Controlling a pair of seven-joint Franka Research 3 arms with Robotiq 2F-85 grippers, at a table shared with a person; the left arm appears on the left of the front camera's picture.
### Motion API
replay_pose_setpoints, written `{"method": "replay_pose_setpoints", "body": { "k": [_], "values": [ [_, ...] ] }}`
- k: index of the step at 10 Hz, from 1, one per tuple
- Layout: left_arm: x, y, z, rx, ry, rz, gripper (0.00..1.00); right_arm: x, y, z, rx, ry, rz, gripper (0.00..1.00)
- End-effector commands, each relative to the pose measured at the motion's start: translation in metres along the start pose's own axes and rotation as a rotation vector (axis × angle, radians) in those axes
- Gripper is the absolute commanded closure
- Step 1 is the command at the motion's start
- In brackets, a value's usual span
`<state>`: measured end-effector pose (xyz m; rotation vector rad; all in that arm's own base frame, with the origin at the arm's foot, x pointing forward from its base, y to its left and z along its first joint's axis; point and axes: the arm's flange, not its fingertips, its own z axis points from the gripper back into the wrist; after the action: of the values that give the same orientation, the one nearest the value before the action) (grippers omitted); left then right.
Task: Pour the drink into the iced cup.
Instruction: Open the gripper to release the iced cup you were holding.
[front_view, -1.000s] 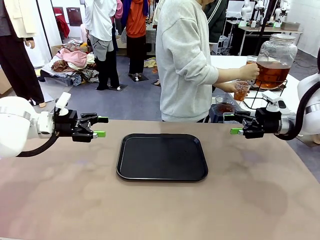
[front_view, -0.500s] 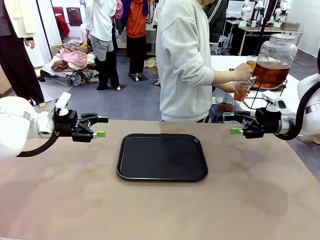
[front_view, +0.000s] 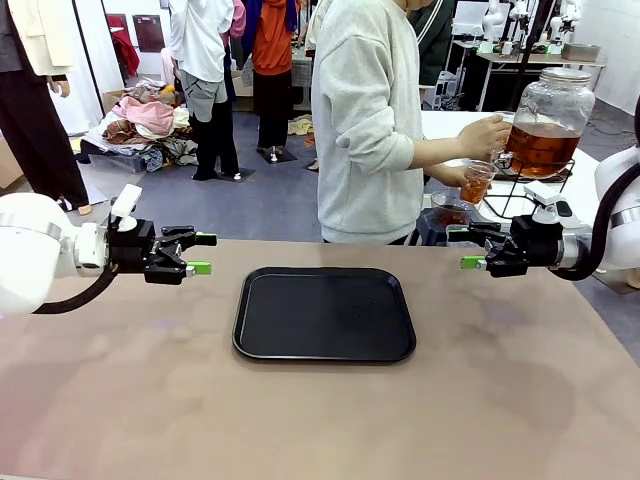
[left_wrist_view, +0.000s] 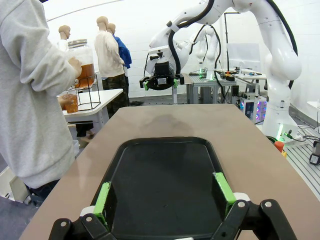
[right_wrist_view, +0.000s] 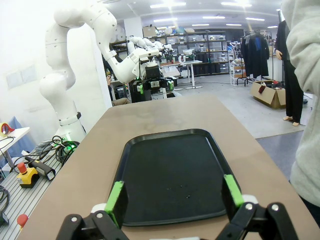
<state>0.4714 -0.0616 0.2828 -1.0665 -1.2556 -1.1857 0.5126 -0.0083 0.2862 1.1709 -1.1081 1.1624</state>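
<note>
Far right, beyond the desk (front_view: 320, 420), on a white side table: large glass dispenser jar (front_view: 549, 122) with metal lid, raised on a black wire stand, about half full of the amber-brown drink (front_view: 541, 150). Just left of the jar, near the tap, a clear cup (front_view: 476, 183) held in the person's lower hand (front_view: 452, 175), amber liquid inside; ice too small to make out. Person's other hand (front_view: 487, 135) up against the left side of the jar. Person in a light grey sweatshirt standing at the far edge of the desk, turned toward the jar.

Middle of the desk: black tray (front_view: 324, 313), flat, nothing on it.

Left gripper (front_view: 203, 254) hovering above the desk at the left, well apart from the tray, pointing right, fingers spread, released, grasping nothing. Right gripper (front_view: 469, 250) hovering at the right, pointing left, likewise spread and released, nothing between its green pads. Both level with each other, the tray between them and nearer the camera.
</note>
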Motion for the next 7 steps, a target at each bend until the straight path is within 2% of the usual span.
{"method": "replay_pose_setpoints", "body": {
  "k": [1,7],
  "values": [
    [0.0019,0.0004,-0.0004,0.01,-0.009,-0.001,0.0,0.003,-0.0012,-0.0004,-0.003,0.008,0.004,0.0],
    [0.0019,0.0004,-0.0004,0.01,-0.009,-0.001,0.0,0.003,-0.0012,-0.0004,-0.003,0.008,0.004,0.0]
  ]
}}
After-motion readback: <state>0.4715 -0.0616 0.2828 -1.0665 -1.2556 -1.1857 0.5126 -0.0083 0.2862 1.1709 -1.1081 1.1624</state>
